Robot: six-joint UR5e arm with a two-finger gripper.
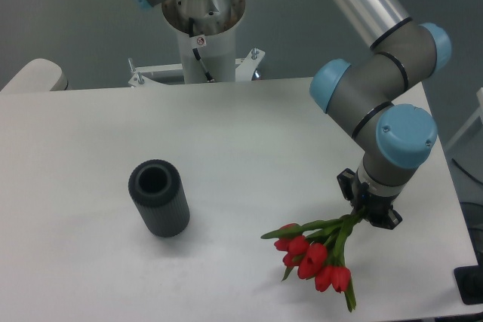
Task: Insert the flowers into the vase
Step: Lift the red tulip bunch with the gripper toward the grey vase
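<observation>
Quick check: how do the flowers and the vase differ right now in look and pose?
The vase is a dark grey ribbed cylinder; the flowers are red buds on green stems. The vase stands upright and alone on the table; the flowers hang from the gripper by their stems, buds pointing down-left. Both sit over the table's near half.

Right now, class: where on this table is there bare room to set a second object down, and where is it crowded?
Bare tabletop runs wide between the vase and the robot base, and along the left edge beside the vase. The near right corner is crowded: the gripper holds the flowers by their stems, buds hanging close over the table.
</observation>
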